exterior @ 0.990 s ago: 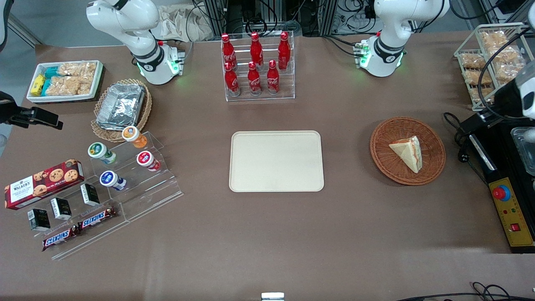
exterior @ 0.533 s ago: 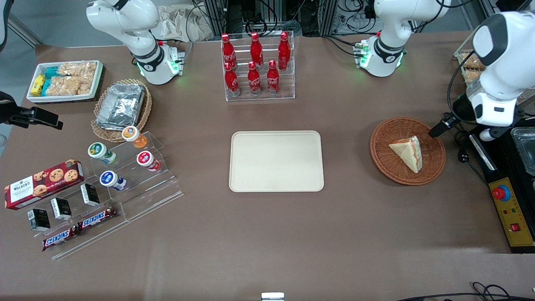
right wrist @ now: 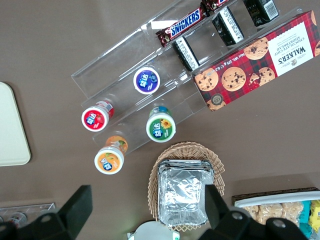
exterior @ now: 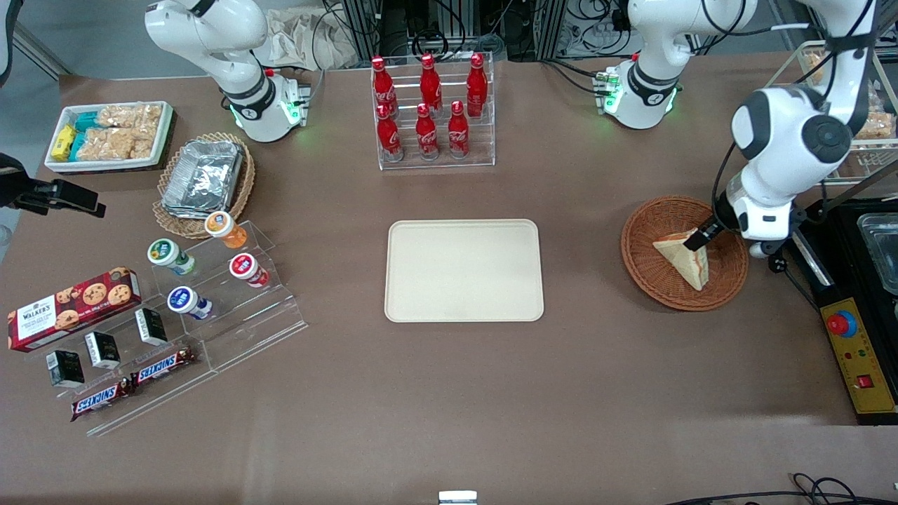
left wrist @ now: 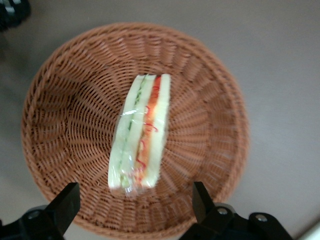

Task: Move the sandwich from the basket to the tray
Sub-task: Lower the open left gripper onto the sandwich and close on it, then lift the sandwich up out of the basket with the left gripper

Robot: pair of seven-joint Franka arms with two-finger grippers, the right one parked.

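My gripper hangs over the basket, spread wide and grasping nothing, one dark finger on each side of the sandwich's near end without touching it. The sandwich lies in the middle of the basket, a clear-wrapped wedge resting on one bread face's edge so that its cut side faces up: three pale bread slices with a green strip between two of them and a red-orange strip between the middle one and the third. In the front view the gripper sits just above the sandwich's corner that is farthest from the front camera, and my white wrist covers part of the basket's rim toward my end of the table. The basket is round, reddish-brown and woven, and it stands on the brown table. The tray, cream and rectangular with rounded corners, lies flat at the table's middle, well apart from the basket and toward the parked arm's end from it; nothing lies on it. A clear rack of red bottles stands farther from the front camera than the tray. Toward the parked arm's end are a tan basket with foil trays, a clear stepped stand with small cups, a red cookie box and two Snickers bars.
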